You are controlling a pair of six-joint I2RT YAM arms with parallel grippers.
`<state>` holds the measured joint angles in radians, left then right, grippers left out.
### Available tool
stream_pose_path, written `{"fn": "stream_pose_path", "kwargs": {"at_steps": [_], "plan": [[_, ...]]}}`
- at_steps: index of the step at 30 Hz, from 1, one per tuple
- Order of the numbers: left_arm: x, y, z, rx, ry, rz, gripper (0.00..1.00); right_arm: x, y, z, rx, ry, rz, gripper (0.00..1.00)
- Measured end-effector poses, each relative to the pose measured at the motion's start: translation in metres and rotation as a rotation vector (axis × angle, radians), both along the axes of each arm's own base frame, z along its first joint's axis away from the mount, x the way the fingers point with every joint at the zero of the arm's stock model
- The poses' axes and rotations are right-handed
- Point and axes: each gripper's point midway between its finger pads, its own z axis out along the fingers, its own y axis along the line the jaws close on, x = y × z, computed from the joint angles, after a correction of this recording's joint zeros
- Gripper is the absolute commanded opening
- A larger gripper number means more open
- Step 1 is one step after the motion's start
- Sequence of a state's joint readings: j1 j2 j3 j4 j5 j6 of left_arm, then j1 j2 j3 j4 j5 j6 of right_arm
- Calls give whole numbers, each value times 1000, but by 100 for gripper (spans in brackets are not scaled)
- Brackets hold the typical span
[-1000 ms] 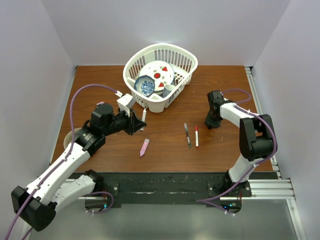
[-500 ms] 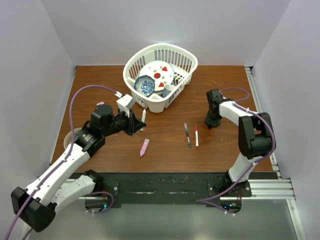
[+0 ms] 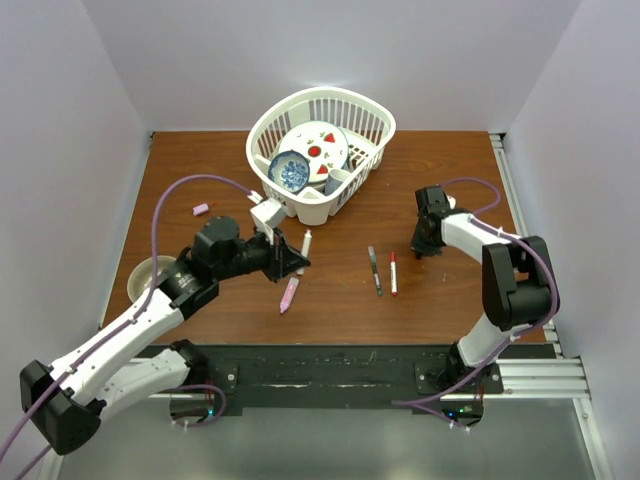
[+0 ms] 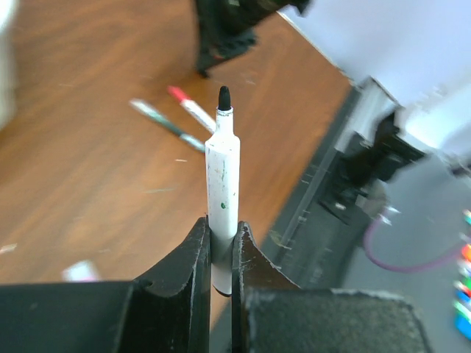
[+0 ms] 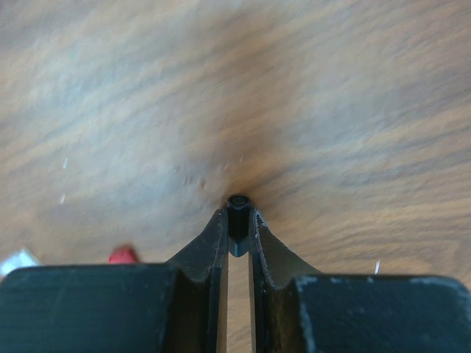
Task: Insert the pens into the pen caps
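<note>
Robotics lab, white-walled booth, alu rail

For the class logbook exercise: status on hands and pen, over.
Left hand shut on white-barrelled black-tipped pen. Right hand shut on small black plastic cap. Slim grey pen and red-tipped white pen lie between.

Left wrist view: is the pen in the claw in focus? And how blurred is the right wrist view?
Left wrist view: the white pen in the left claw is sharp, the table behind it soft. Right wrist view: the black cap in the right claw is fairly clear, the table around it smeared.
</note>
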<state>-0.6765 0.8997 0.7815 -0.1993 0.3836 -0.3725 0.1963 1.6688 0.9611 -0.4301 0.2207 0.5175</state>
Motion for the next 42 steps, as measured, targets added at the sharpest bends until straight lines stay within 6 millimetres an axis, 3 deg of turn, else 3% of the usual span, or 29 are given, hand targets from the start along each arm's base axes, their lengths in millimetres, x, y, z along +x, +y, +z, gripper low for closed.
{"fn": "stream_pose_path", "kwargs": {"at_steps": [5, 8, 13, 18, 23, 26, 33, 42], "plan": [[-23, -26, -11, -33, 65, -88, 0, -27, 11, 10, 71, -29, 55, 5], [-24, -31, -26, -49, 112, -89, 0, -32, 24, 34, 148, -120, 91, 5], [-25, -46, -41, -99, 183, -112, 0, -34, 54, 98, 314, -352, 153, 5], [-30, -62, -52, -185, 270, -153, 0, -45, 90, 175, 522, -592, 234, 6], [-32, -79, -46, -263, 306, -206, 0, -58, 116, 227, 682, -726, 304, 6], [-31, -85, -40, -301, 309, -225, 0, -63, 130, 243, 753, -752, 337, 6], [-27, -100, -43, -316, 342, -259, 0, -75, 161, 251, 846, -729, 407, 6], [-26, -109, -24, -354, 316, -305, 0, -83, 170, 270, 894, -780, 450, 6]]}}
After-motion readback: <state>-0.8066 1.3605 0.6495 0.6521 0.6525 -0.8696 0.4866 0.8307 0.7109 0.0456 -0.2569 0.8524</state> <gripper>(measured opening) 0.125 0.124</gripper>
